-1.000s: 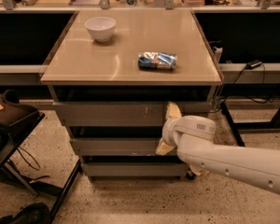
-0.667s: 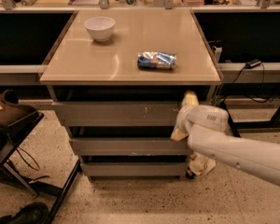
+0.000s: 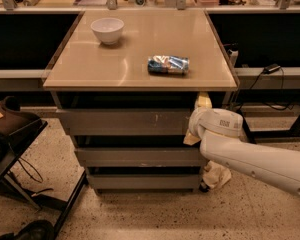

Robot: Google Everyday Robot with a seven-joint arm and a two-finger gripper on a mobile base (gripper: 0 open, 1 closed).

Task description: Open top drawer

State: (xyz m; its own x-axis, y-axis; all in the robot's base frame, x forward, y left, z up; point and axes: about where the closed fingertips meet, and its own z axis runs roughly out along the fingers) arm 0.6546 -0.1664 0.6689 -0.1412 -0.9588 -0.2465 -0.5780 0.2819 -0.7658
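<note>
The top drawer (image 3: 125,122) is a wide grey handleless front just under the tabletop, with pale scratch marks right of centre. Its inside is hidden. My gripper (image 3: 198,120) is at the right end of this front panel. One cream fingertip (image 3: 204,101) shows above the panel's top edge and the other below its bottom edge. The fingers stand apart, spanning the panel's height. My white arm (image 3: 255,161) comes in from the lower right.
Two narrower grey drawer fronts (image 3: 140,157) lie below. On the beige tabletop (image 3: 90,66) are a white bowl (image 3: 107,30) and a blue and silver can lying on its side. A dark chair (image 3: 10,129) is at the left. Cables and a table leg are at the right.
My gripper has moved right and slightly up along the drawer fronts, from the gap below the top drawer to the panel's right end. The drawer front has not visibly moved.
</note>
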